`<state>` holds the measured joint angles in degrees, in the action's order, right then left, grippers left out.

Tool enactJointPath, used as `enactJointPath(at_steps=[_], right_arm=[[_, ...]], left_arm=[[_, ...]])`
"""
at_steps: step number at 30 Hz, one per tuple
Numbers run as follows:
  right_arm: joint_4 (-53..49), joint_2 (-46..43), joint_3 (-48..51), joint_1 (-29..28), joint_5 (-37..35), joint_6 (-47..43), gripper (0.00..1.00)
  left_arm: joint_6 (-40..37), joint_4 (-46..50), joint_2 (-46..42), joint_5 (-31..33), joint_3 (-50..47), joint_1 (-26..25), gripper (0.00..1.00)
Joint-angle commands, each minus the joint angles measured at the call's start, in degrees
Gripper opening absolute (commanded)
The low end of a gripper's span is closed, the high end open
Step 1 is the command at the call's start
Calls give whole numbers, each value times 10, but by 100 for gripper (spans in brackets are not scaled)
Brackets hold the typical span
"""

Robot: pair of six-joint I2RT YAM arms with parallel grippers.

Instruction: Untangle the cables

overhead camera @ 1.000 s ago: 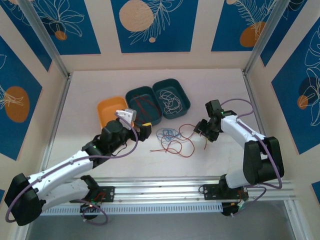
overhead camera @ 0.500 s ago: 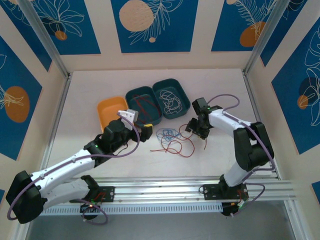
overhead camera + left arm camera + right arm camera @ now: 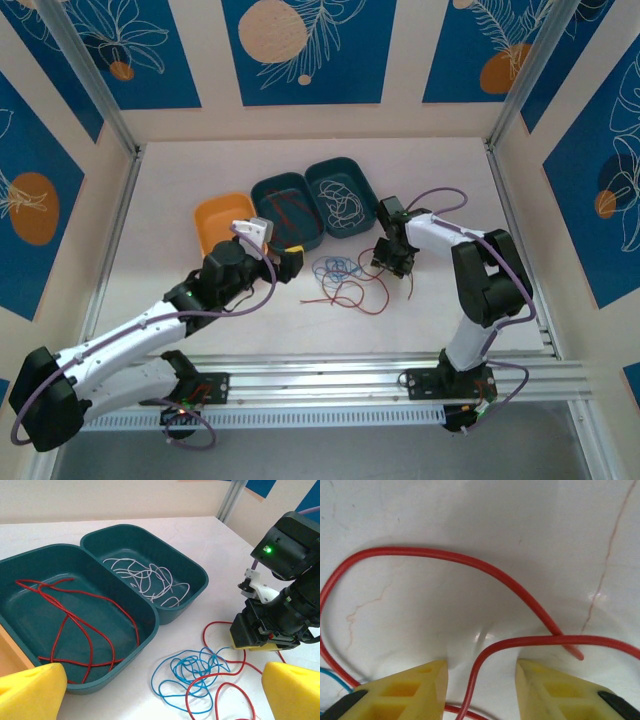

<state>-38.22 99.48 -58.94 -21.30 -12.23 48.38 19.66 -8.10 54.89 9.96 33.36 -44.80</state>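
Right gripper [image 3: 481, 672], jaws partly apart, straddles red cable [image 3: 470, 562] on bench [image 3: 470, 510], at 3 o'clock of blue cable [image 3: 336, 267]. Left gripper [image 3: 161, 689] wide.

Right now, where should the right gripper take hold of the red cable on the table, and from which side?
Take the red cable on the strand between the right gripper's open fingers, coming down from above. It lies flat on the table as a single strand, apart from the blue cable, so a top pinch should catch only red.
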Motion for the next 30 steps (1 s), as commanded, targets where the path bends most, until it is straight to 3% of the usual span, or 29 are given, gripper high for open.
enactJointPath(at_steps=[1, 9, 15, 30], right_arm=[[27, 22, 13, -1, 29, 9, 33], [26, -3, 15, 17, 24, 5, 8], [1, -48, 17, 31, -10, -3, 1], [-19, -208, 5, 35, 23, -16, 0]], left_arm=[[6, -15, -10, 10, -5, -1, 100], [6, -12, -19, 18, -12, -1, 100], [6, -13, -18, 20, -13, -1, 100], [0, -23, 6, -6, -6, 0, 100]])
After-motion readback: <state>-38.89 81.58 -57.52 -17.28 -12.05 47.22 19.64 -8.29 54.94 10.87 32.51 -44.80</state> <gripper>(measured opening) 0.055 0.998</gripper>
